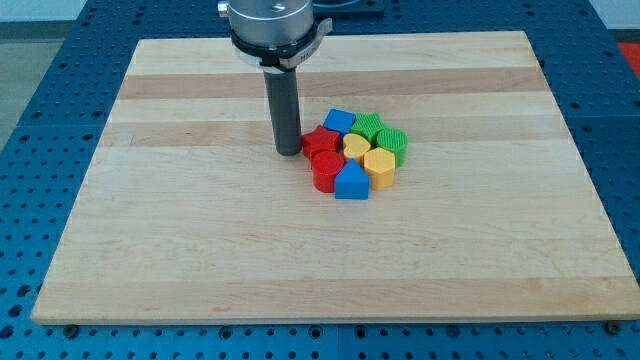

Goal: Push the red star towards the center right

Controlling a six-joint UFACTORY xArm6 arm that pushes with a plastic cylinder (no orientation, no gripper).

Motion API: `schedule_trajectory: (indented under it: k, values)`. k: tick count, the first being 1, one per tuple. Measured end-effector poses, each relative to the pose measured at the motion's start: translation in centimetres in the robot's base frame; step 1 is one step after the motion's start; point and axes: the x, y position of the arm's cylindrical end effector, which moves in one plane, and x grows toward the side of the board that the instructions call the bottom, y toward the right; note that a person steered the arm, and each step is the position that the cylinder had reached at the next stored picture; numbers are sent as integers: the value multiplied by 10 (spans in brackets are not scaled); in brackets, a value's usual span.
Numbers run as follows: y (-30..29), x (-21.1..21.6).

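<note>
The red star (320,141) lies at the left edge of a tight cluster of blocks near the board's middle. My tip (289,151) stands just left of the red star, touching or nearly touching it. Below the star is a red cylinder-like block (327,170). A blue block (339,121) sits at the cluster's top, a blue triangle-like block (351,182) at its bottom. A yellow heart (356,147) and a yellow hexagon (380,167) are in the middle. A green star (368,127) and a green round block (392,144) are on the view's right.
The wooden board (200,230) lies on a blue perforated table (40,120). The arm's silver flange (272,25) hangs over the board's top edge.
</note>
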Motion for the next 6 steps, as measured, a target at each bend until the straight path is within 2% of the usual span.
schedule_trajectory:
  k: [3, 5, 6]
  values:
    - [0, -7]
    - [0, 24]
    - [12, 25]
